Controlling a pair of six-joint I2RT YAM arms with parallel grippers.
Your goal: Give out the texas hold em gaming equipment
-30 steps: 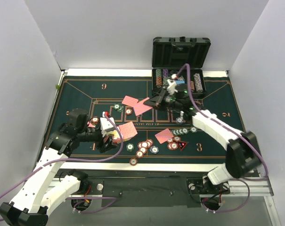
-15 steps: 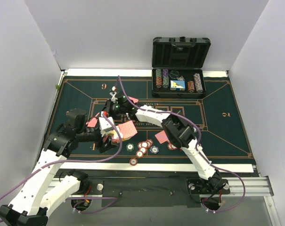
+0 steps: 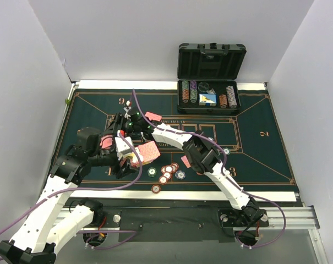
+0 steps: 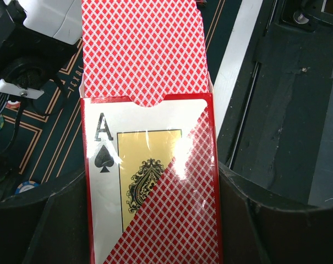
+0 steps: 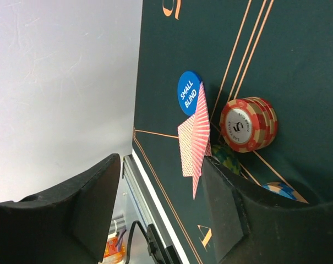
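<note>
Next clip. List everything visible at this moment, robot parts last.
card box: one, red with an ace of spades, in the left gripper, a red-backed card sticking out of its top
small blind button: one, blue, mat's left side
cards: two, red-backed, overlapping, beside the button
chip stack: one, red and cream, marked 5, beside those cards
loose chips: about six, mixed colours, mat's near centre
case: one, black, open, far right, chip rows inside
mat: one, dark green, orange lines
left gripper: shut on the card box
right gripper: open, empty, over the mat's left side
</note>
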